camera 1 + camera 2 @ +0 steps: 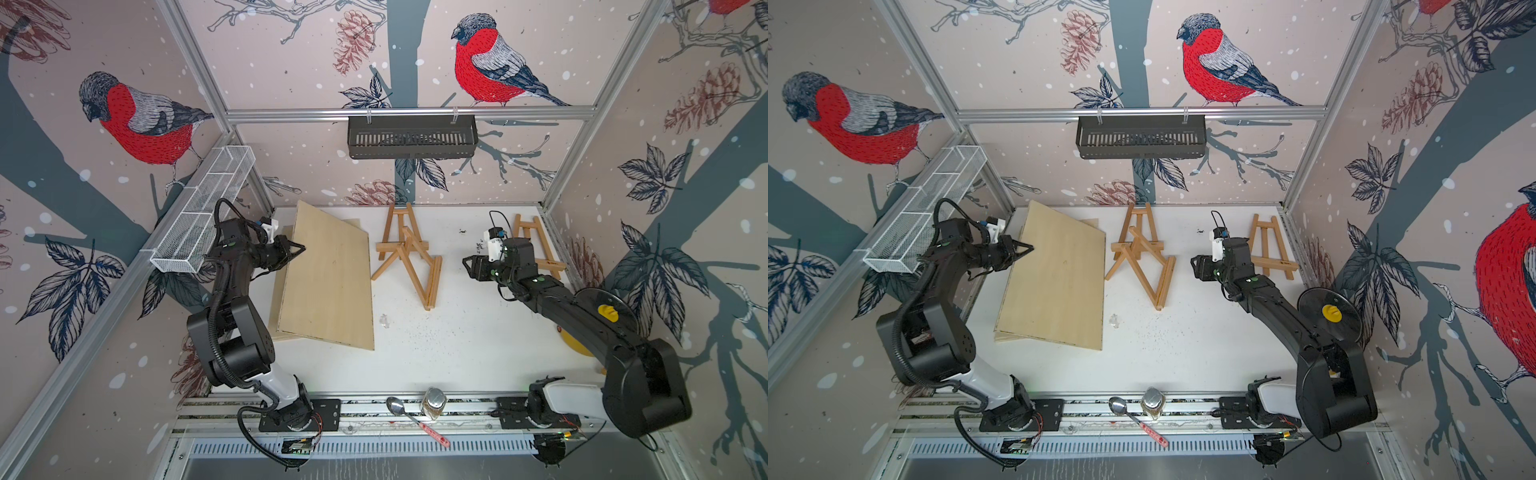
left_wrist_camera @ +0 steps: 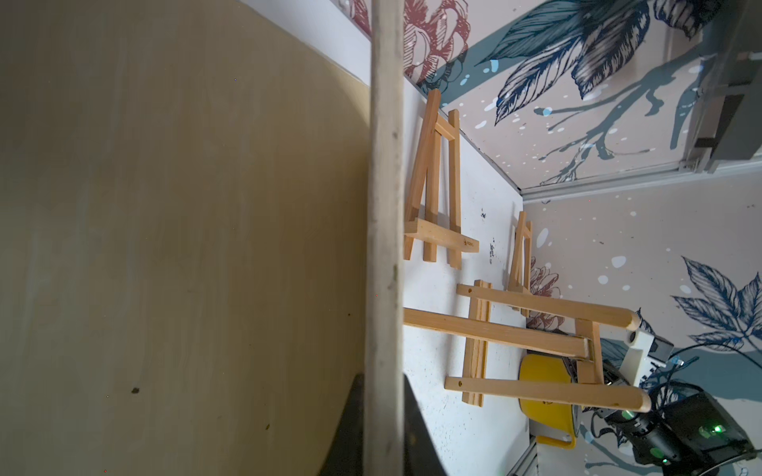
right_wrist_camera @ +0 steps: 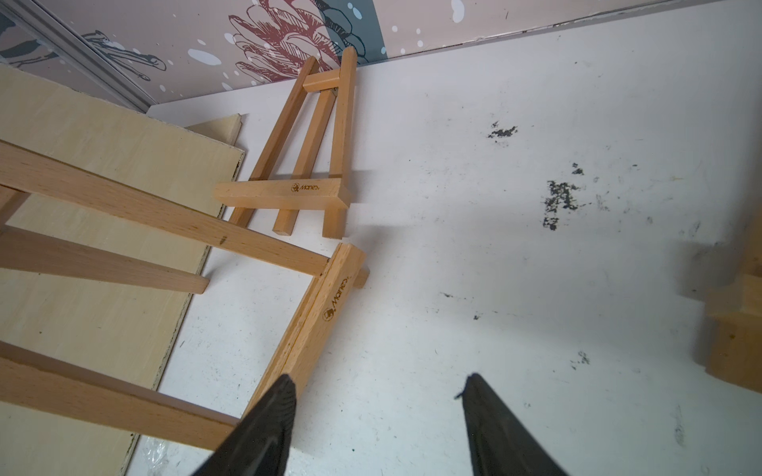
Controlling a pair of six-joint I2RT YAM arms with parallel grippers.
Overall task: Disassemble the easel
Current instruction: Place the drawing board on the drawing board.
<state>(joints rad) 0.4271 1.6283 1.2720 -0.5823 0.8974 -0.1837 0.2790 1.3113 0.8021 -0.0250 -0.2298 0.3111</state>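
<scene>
In a top view, the board (image 1: 328, 286) is seen tilted, one edge raised and clamped by the left gripper (image 1: 300, 249). The easel (image 1: 415, 266) stands upright on the table (image 1: 478, 332) between the board and the right gripper (image 1: 465, 266). In the left wrist view, the jaws are closed narrowly on the board's edge. In the right wrist view, the jaws are held apart with nothing between them, just beside the easel (image 3: 325, 313).

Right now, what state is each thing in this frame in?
left gripper, shut on the plywood board's edge
plywood board, tilted, one edge lifted
right gripper, open, empty
large easel, standing upright, still assembled
small easel, assembled, near back wall
third easel, assembled, partly hidden behind the right arm
</scene>
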